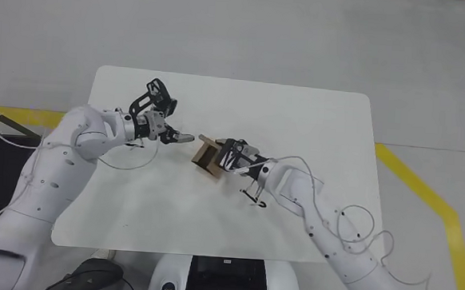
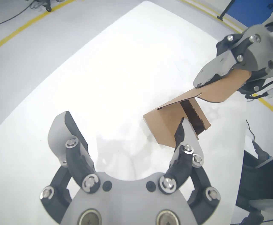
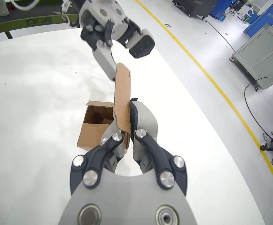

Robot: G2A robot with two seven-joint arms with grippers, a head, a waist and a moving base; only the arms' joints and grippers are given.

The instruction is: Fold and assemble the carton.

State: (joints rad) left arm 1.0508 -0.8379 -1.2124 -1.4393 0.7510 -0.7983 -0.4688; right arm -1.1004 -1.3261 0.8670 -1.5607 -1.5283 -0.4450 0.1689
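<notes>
Top view puts the carton (image 1: 209,155) near the middle of the white table (image 1: 322,118), with my two arms coming in from opposite sides and meeting at it. For writing, I find dark lettering on a green bar (image 3: 32,21) past the table's edge in the right wrist view; the carton's own faces are plain brown. The right arm lies low and stretched across the table, and the right gripper (image 3: 128,122) is clamped on the carton's long flap (image 3: 122,93), one pad on each face, holding it upright above the open box. The left arm is bent at the elbow with its wrist aimed at the carton. The left gripper (image 2: 125,116) is spread wide with nothing between its pads. One of its fingers (image 3: 104,61) sits a short way off the carton, not touching it. The carton is corrugated board: the fluted core shows along the cut edges, and the inside is darker than the smooth outer skin. Its body is a small box held up off the table with its mouth open upward and a short flap raised at one side. The long flap is flat and narrow with rounded corners, joined to the body along a crease. The grippers are grey metal with black ribbed pads.
</notes>
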